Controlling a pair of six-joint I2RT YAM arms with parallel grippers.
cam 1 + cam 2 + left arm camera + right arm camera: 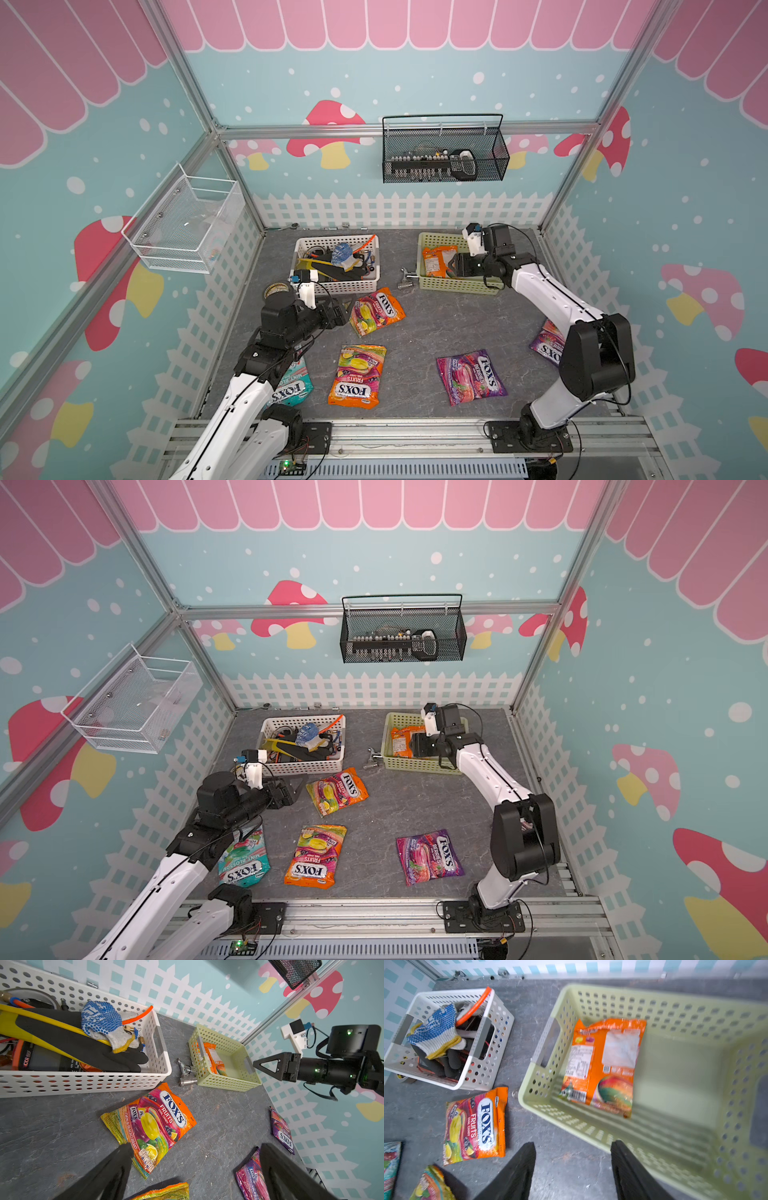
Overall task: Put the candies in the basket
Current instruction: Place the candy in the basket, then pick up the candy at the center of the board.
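The right pincer (573,1142) is being held above the yellow-green basket (654,1005) at the far right of the bench (436,324). Its jaws are standing apart, with nothing between them. An orange candy bag (604,1068) is lying inside the basket by its left wall, back side up, so the open jaws are judged to belong to a drop. The left pincer (195,1147) is being held wide open and empty just beside the Fruits bag (376,311) in front of the white basket (336,286), probably for the next grasp. A second Fruits bag (357,376), a Berries bag (471,376), another Berries bag (546,343) further right and a mint bag (293,386) under the left arm are not yet being collected.
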